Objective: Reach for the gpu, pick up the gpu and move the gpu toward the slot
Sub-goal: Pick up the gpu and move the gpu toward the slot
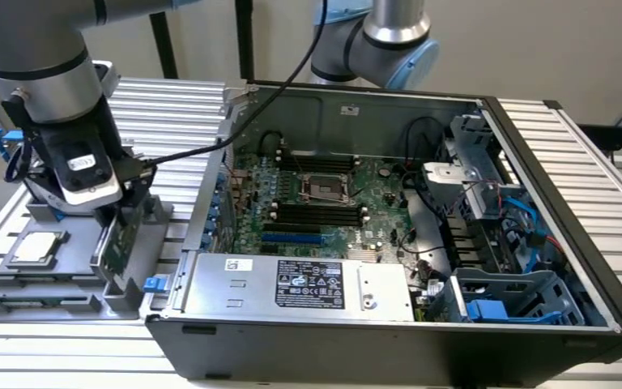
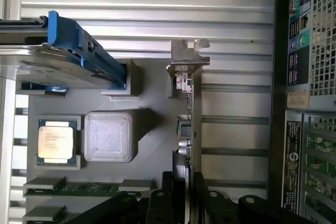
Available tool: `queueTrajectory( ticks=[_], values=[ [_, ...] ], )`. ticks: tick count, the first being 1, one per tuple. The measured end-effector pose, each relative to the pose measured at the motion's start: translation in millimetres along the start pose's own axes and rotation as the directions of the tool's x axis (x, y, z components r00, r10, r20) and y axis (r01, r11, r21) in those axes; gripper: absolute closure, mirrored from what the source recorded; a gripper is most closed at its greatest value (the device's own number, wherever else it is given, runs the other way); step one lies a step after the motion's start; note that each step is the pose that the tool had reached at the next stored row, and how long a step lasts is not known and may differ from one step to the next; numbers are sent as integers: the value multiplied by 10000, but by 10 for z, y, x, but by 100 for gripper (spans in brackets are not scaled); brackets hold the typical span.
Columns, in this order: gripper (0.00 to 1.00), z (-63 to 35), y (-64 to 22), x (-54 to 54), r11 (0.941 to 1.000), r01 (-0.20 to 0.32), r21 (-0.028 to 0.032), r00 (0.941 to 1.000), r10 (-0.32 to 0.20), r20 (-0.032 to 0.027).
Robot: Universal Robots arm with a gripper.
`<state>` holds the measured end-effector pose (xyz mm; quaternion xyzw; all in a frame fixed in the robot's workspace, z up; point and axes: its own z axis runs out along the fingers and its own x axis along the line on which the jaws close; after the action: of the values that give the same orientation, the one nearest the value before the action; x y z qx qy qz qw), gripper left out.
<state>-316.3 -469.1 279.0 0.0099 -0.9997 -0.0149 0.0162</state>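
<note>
The hand (image 1: pixel 120 209) sits low in the exterior view's left, under the grey arm (image 1: pixel 41 73) that comes down from the upper left corner. It is clenched on the gpu (image 1: pixel 114 243). In the wrist view the dark fingers (image 2: pixel 170 198) press the card's upper edge from both sides, with the hand (image 2: pixel 188 182) straddling it. The gpu (image 2: pixel 190 119) stands on edge, thin and green, and its silver bracket (image 2: pixel 188 59) is at the end far from the fingers. I cannot tell whether its lower edge is seated in the holder below or just clear of it.

The ribbed metal counter (image 1: pixel 592 178) spans the whole exterior view. The open black computer case (image 1: pixel 398 348) lies on it and takes up the centre and right. Inside the case, the green motherboard (image 1: pixel 322 203) lies in the middle. A silver power supply (image 1: pixel 289 284) with a dark label runs along the near wall. A grey drive cage (image 1: pixel 495 304) sits in the lower right corner.

A grey moulded holder (image 1: pixel 41 288) rests on the counter just beside the case, at the exterior view's lower left, and the gpu rises from its case-side edge. In the wrist view the holder (image 2: pixel 152 108) also carries a hard drive (image 2: pixel 68 61) with blue rails. Two memory sticks (image 2: pixel 84 187) lie in its slots. A small square silver chip (image 2: pixel 55 141) sits in its own pocket, well apart from the gpu
</note>
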Motion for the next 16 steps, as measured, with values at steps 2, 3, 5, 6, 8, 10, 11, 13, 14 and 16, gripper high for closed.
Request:
queueTrajectory(
  ticks=[2,3,5,6,8,10,11,13,14,16],
  values=[
    [73,-91,3,0,10000,0,-1,10000,0,-1],
    [73,-137,4,0,10000,1,1,10000,-1,-3],
    [73,-226,6,-4,10000,1,-1,10000,-1,-2],
    [73,-275,8,-7,10000,0,-1,10000,0,-3],
    [73,-365,10,-14,10000,0,0,10000,0,-3],
    [73,-454,13,-22,10000,0,-1,10000,0,-3],
    [73,-502,14,-27,10000,0,-1,10000,0,-3],
    [73,-593,17,-39,10000,0,0,10000,0,-3],
    [73,-638,18,-47,10000,1,0,10000,-1,-5],
    [73,-728,20,-65,10000,3,0,10000,-3,-4]
  ],
)
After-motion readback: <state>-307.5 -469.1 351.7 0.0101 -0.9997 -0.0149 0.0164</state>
